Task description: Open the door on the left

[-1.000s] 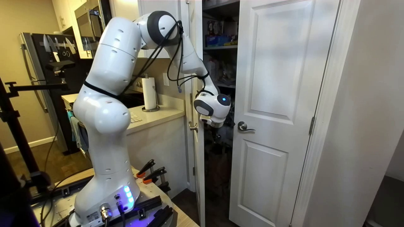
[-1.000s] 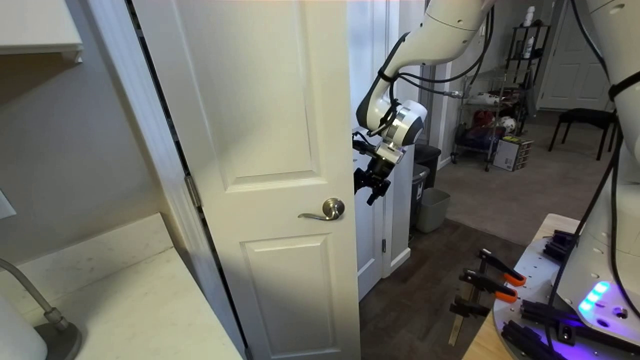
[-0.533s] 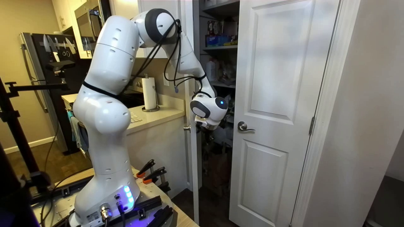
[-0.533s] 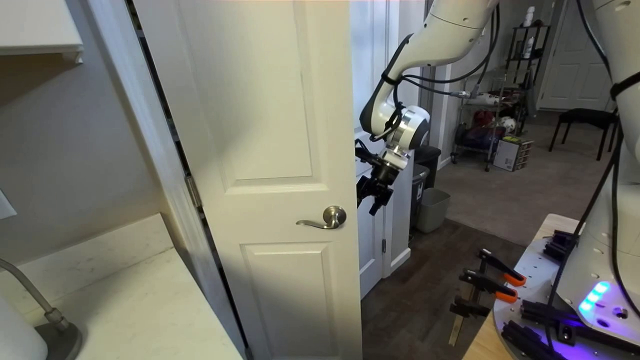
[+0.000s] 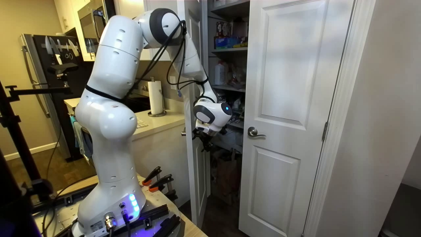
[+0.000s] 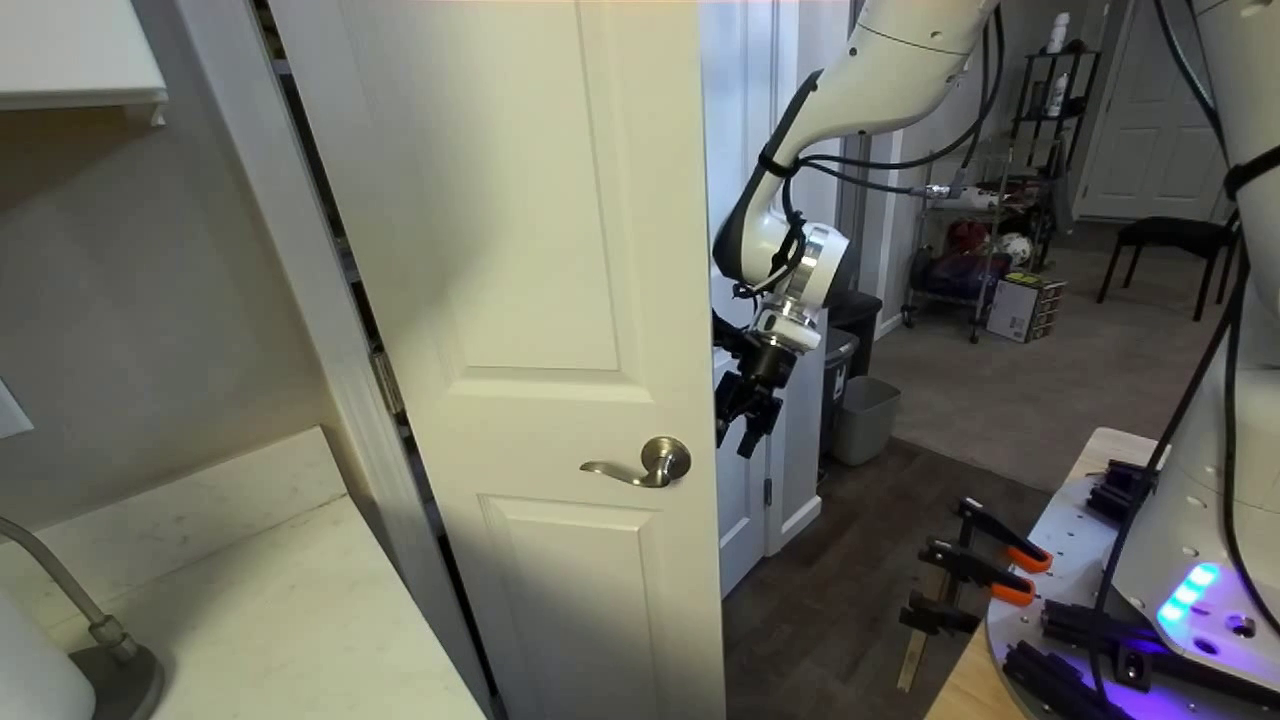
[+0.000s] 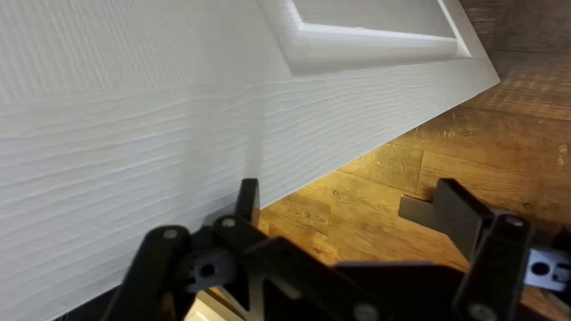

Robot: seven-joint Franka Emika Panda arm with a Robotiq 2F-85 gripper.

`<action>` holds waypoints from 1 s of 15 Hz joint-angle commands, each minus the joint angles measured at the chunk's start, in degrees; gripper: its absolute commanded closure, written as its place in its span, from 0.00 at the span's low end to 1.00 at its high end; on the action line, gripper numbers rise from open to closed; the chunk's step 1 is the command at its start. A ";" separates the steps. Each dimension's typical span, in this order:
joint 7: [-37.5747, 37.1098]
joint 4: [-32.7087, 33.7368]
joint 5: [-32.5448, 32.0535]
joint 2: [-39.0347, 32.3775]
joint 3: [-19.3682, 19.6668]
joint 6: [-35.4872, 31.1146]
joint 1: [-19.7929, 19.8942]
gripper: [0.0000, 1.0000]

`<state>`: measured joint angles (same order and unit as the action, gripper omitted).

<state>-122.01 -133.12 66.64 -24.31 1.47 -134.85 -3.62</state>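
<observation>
The door on the left is white and panelled and stands ajar. Its inner face (image 5: pixel 201 177) shows in an exterior view, and its outer face (image 6: pixel 560 300) with a silver lever handle (image 6: pixel 662 462) shows in an exterior view. My black gripper (image 5: pixel 204 148) is on the closet side of this door, close to its free edge at about handle height. It also shows past the door's edge in an exterior view (image 6: pixel 736 442). In the wrist view the gripper (image 7: pixel 348 196) is open and empty. One finger lies against or very near the door's white face (image 7: pixel 134 133); contact is unclear.
The matching white door (image 5: pixel 283 98) with its lever handle (image 5: pixel 255 132) stands at the right. Between the doors are closet shelves (image 5: pixel 230 50) and a brown bag (image 5: pixel 227 171). A counter (image 5: pixel 171 120) with a paper towel roll (image 5: pixel 155 98) lies beyond the left door. Clamps (image 5: pixel 161 182) sit near the base.
The left door has swung further outward toward the counter, showing more of its inner face and the closet. My gripper has moved the same way and a little lower, staying beside the door's edge.
</observation>
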 commanded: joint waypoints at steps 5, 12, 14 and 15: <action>6.59 -1.77 0.12 2.33 -0.78 9.84 0.95 0.00; 7.96 -0.74 2.69 1.46 -0.47 24.23 2.48 0.00; 7.78 -0.61 3.50 1.32 -0.23 26.72 2.55 0.00; 7.68 -0.46 3.67 1.20 -0.02 27.79 2.60 0.00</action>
<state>-116.50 -132.95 68.40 -24.06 1.33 -110.63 -2.12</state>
